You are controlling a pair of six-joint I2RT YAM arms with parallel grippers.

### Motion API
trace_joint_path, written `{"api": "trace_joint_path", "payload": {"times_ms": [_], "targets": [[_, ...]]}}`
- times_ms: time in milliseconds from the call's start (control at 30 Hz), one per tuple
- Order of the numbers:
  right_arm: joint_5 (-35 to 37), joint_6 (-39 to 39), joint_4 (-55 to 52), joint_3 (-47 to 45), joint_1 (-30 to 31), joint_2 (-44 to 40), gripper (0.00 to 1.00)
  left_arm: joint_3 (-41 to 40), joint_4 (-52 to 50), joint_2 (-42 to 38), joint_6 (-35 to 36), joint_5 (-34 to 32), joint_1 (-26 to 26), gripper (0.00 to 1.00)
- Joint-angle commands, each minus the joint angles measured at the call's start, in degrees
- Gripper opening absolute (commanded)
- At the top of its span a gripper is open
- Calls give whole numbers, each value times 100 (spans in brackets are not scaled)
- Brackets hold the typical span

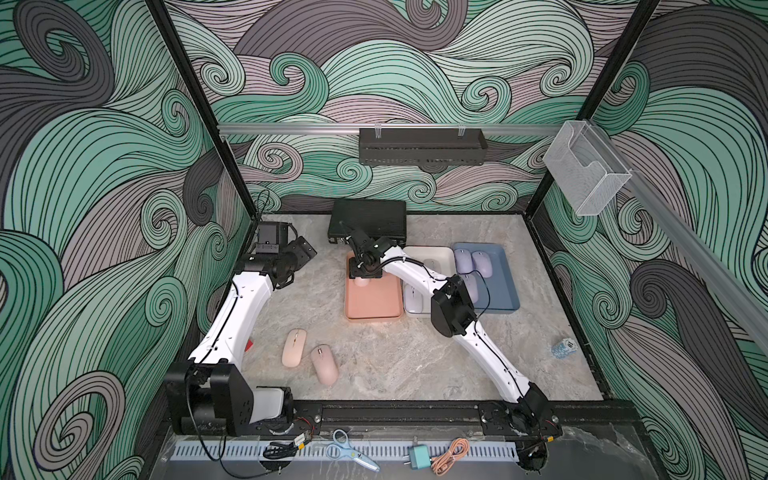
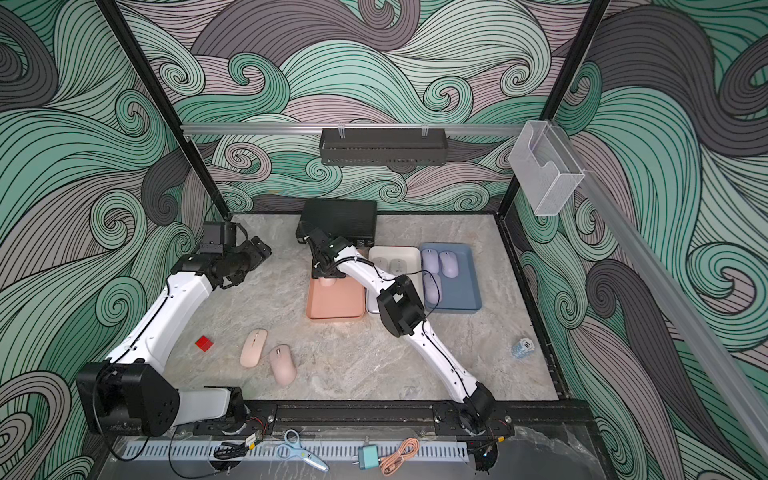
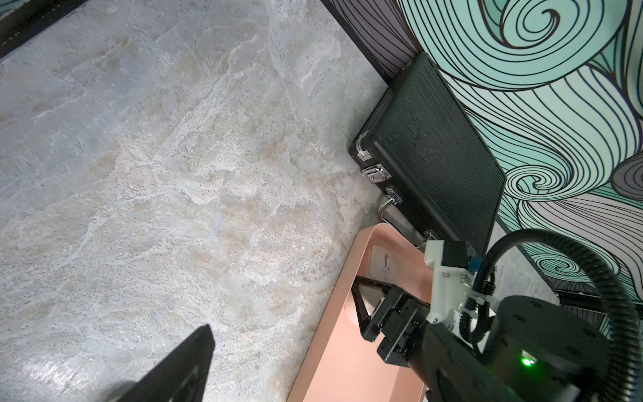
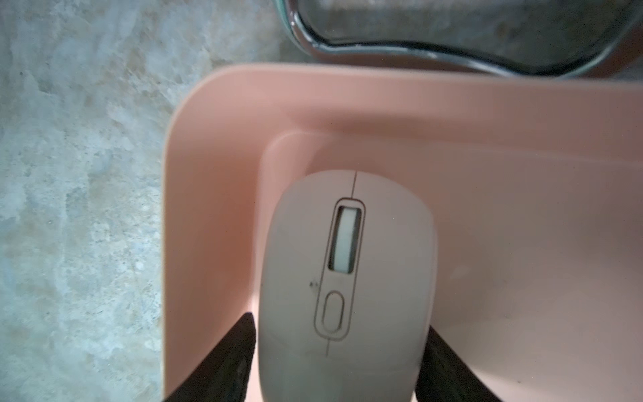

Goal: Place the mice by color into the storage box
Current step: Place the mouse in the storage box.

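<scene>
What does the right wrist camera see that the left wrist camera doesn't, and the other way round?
Only the right wrist view: a close look at the pink mouse, showing its scroll wheel and button. Only the left wrist view: the black case with metal latches, the swirly wall, and the right arm from outside. Both: the salmon-pink tray, the marble table, and the right gripper at the mouse.

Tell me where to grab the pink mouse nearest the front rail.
Pinch its two long sides at mid-body, coming straight down from above: the pink mouse lies flat, wheel up, narrower across than along, with a smooth domed top.
</scene>
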Motion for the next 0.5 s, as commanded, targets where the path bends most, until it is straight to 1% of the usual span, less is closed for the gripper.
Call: {"api": "trace_joint_path", "payload": {"times_ms": [0, 100, 233, 333, 400, 467], "targets": [[-409, 135, 94, -247, -41, -413, 68, 186, -3, 29, 128, 59, 42, 93], [-112, 41, 109, -435, -41, -610, 69, 186, 9, 38, 128, 64, 42, 93], [103, -167, -4, -550, -41, -844, 69, 186, 6, 38, 139, 71, 51, 93], [219, -391, -111, -651, 22, -1175, 68, 195, 12, 39, 146, 72, 55, 93], [379, -667, -176, -966, 116, -1545, 67, 186, 16, 60, 141, 68, 92, 93], [548, -888, -53, -1596, 239, -2098, 67, 186, 59, 118, 111, 168, 133, 93]]}}
